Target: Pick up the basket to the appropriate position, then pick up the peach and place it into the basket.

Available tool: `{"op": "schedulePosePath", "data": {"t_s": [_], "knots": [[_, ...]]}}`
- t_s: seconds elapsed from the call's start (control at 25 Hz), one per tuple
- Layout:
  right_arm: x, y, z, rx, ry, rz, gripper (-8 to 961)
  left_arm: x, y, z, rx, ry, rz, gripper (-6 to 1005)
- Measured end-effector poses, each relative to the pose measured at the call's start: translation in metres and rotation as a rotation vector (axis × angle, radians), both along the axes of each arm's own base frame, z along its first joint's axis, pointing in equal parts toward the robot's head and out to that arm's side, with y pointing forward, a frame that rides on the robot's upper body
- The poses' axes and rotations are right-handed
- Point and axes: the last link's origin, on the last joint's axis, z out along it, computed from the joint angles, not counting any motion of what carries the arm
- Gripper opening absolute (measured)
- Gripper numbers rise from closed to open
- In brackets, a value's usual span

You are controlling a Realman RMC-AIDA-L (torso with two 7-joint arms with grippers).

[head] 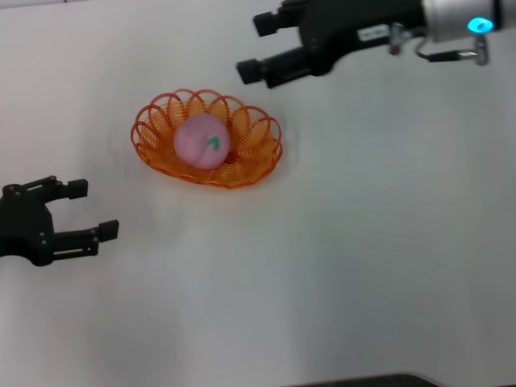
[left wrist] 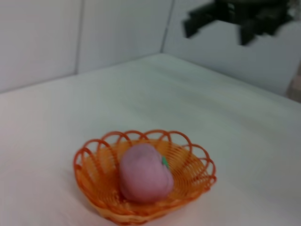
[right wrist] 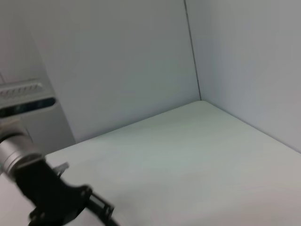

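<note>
The oval orange wire basket (head: 250,165) stands on the white table a little left of centre. The pink peach (head: 201,141) with its green leaf mark lies inside it. The left wrist view shows the basket (left wrist: 96,181) with the peach (left wrist: 143,174) in it. My right gripper (head: 256,47) is open and empty, raised above the table behind and to the right of the basket. My left gripper (head: 90,210) is open and empty at the left edge, in front of and to the left of the basket.
The white table (head: 363,258) is bounded by white walls at the back (left wrist: 117,33). The right gripper shows far off in the left wrist view (left wrist: 221,21). The left arm (right wrist: 51,195) shows in the right wrist view.
</note>
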Motion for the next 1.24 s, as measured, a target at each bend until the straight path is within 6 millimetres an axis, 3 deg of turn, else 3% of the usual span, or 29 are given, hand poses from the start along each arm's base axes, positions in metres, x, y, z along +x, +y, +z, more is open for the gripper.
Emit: {"op": "schedulePosePath", "data": {"t_s": [0.04,0.28,0.4,0.6,0.8,1.24], "knots": [[0.006,-0.006,0.004,0.006,0.011,0.014,874,-0.001,0.0,0.002,0.009,-0.004,0.004,875],[0.063,-0.042,0.024,0.127,0.113,0.001,947,0.0,0.002,0.008,0.054,-0.033,0.011,875],[0.1,-0.068,0.019,0.191,0.127,-0.005,947,-0.002,0.002,0.012,0.084,-0.054,0.021,875],[0.139,-0.103,0.01,0.253,0.104,-0.008,947,-0.002,0.003,0.012,0.094,-0.063,0.028,875],[0.149,-0.112,0.009,0.253,0.089,-0.034,947,0.001,0.006,0.012,0.094,-0.066,0.021,875],[0.153,-0.11,0.006,0.222,0.046,-0.046,947,0.005,0.009,0.012,0.095,-0.078,0.009,875]]}}
